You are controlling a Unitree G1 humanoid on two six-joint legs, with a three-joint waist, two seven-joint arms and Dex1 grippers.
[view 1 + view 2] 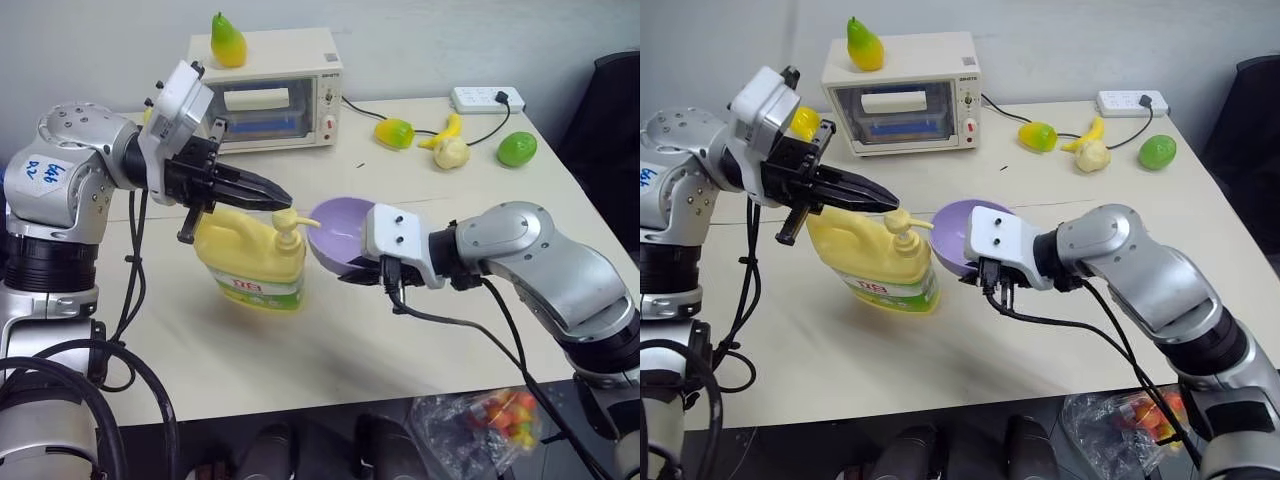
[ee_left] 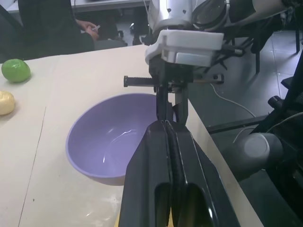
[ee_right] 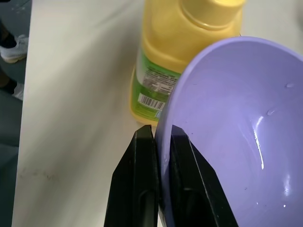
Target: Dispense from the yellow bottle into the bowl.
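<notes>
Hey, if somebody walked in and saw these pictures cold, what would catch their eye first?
Probably the large pale-yellow plastic pump bottle standing mid-table, with the left end effector, shut, poised just above its pump. Right beside it, the right end effector pinches the rim of a small round lavender plastic bowl, holding it tilted at the nozzle. Behind them sits a cream toaster oven topped by a toy pear.

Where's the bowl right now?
The lavender bowl is near the table's middle, tilted, its rim pinched by the right gripper, right beside the yellow bottle's pump nozzle.
</notes>
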